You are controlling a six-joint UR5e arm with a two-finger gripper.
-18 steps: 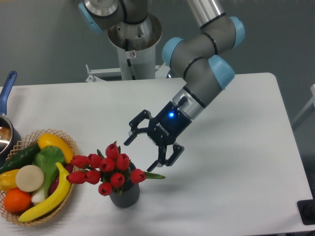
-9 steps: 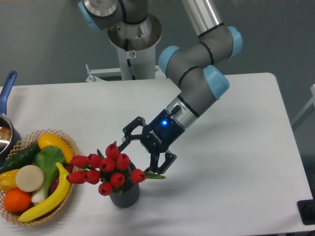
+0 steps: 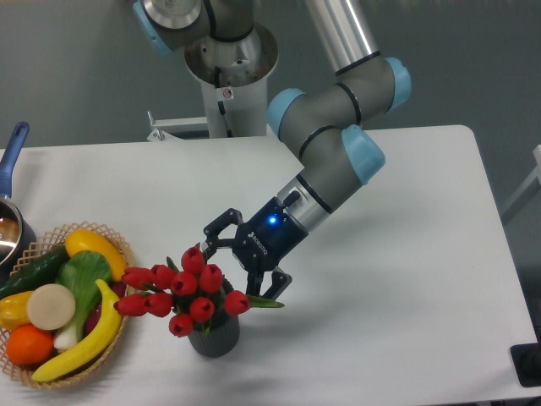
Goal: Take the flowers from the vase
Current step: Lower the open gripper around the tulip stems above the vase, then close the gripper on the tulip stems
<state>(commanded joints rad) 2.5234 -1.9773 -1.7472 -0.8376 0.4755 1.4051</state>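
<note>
Red flowers (image 3: pixel 188 292) just beside gripper (image 3: pixel 228 266)

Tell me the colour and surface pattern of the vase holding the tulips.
Dark grey, with vertical ribs down its sides; the vase shows in the fixed camera view.

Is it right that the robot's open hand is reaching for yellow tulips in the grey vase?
Not quite. The tulips are red, not yellow, as the camera view shows. The rest holds: the hand is open beside them, and they stand in the grey vase.
</note>
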